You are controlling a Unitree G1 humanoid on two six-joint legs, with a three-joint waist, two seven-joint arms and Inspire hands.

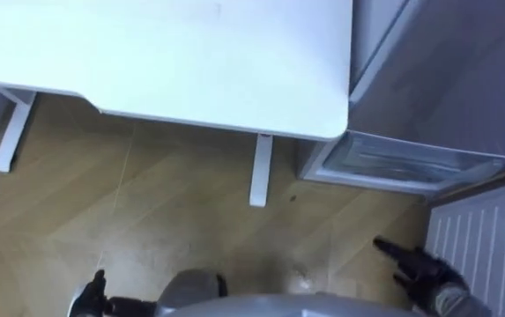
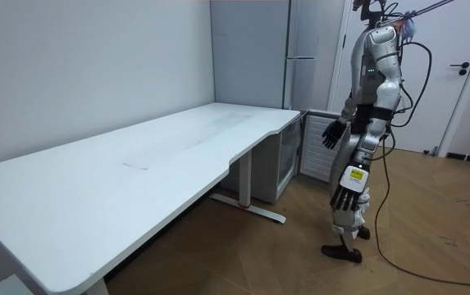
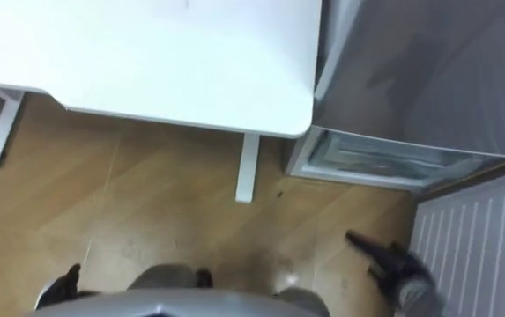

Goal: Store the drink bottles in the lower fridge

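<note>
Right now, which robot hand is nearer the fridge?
Right. The right hand hangs close in front of the fridge; the left hand hangs farther off, toward the table.

The bare wooden floor [image 1: 173,220] left open room in front of the lower fridge compartment [image 1: 402,163], whose mouth stood open. The corner of the white desk [image 1: 190,53] overhung just to the left of that mouth, and a desk leg [image 1: 261,169] stood on the floor just beside it. On the right, the open fridge door [image 1: 490,238] hemmed the gap, close to the right hand [image 1: 424,269].
</note>
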